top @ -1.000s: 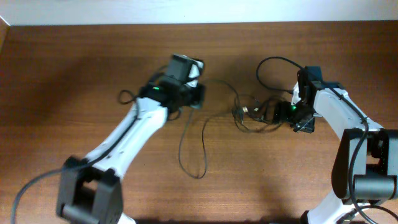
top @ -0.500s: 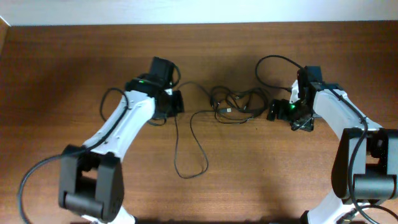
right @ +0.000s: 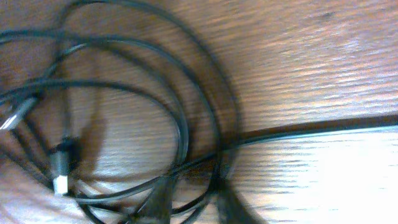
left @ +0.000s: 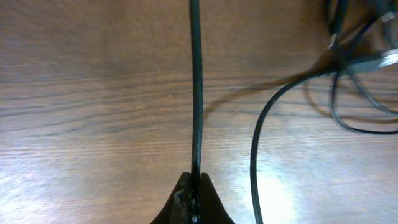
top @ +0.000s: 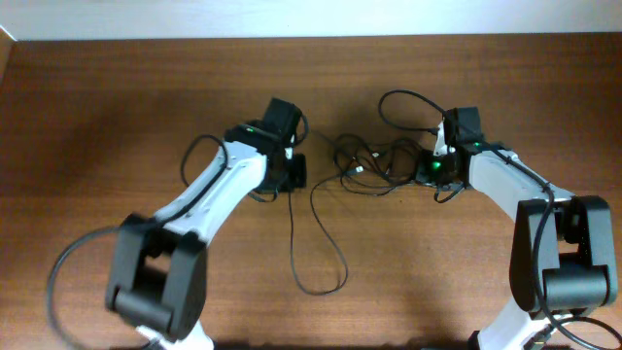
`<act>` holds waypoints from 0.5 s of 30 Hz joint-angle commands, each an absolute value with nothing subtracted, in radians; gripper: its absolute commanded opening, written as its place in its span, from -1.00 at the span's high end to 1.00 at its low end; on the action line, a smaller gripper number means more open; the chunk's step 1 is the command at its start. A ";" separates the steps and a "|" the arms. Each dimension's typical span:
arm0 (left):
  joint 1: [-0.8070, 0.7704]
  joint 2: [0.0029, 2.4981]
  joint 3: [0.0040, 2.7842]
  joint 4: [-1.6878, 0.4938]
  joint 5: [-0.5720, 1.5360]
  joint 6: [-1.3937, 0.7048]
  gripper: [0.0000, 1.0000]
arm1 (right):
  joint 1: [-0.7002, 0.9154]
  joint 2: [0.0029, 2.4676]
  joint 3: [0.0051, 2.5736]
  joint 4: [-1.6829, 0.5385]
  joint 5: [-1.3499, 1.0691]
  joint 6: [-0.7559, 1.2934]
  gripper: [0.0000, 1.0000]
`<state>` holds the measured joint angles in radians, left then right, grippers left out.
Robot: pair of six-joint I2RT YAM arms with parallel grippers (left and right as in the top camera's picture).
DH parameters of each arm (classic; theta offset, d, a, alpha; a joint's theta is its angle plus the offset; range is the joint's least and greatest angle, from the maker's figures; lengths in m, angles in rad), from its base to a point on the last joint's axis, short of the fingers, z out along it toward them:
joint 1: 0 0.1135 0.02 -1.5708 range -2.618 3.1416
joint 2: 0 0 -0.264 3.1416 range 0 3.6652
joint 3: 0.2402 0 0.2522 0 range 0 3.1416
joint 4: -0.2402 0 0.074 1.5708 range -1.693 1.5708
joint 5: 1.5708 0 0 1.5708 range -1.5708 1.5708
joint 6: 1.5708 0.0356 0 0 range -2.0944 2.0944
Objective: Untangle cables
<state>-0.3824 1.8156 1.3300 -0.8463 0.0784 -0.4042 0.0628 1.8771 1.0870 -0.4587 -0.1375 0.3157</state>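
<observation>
Nearer than before, both arms flank the cables (top: 374, 160) knotted on the table (top: 97, 117); left claw (left: 194, 186) pinches one strand; right claw (top: 429, 168) grip: cannot tell.

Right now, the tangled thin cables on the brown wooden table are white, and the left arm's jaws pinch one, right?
No. The tangled thin cables are black, not white, as the overhead view shows. They do lie on the brown wooden table, and the left arm's jaws do pinch one.
</observation>
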 commanded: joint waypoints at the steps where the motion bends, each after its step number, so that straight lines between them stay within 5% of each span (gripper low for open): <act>1: -0.343 1.601 1.421 -0.872 -0.145 -0.445 1.00 | 0.064 1.905 1.068 -0.479 0.013 0.331 0.81; 5: -0.331 1.356 1.423 -0.929 -0.466 -0.596 1.00 | 0.064 1.905 1.068 -0.482 0.020 0.331 0.81; 9: -0.332 1.344 1.411 -0.949 -0.416 -0.595 0.95 | 0.064 1.905 1.068 -0.482 0.012 0.331 0.81; 15: -0.332 1.578 1.373 -0.982 -0.134 -0.500 0.60 | 0.064 1.905 1.068 -0.482 0.012 0.331 0.80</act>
<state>-0.3340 1.4769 1.3907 -0.9791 -0.2684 -0.5713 0.0628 1.8774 1.0882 -0.4671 -0.0334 0.3298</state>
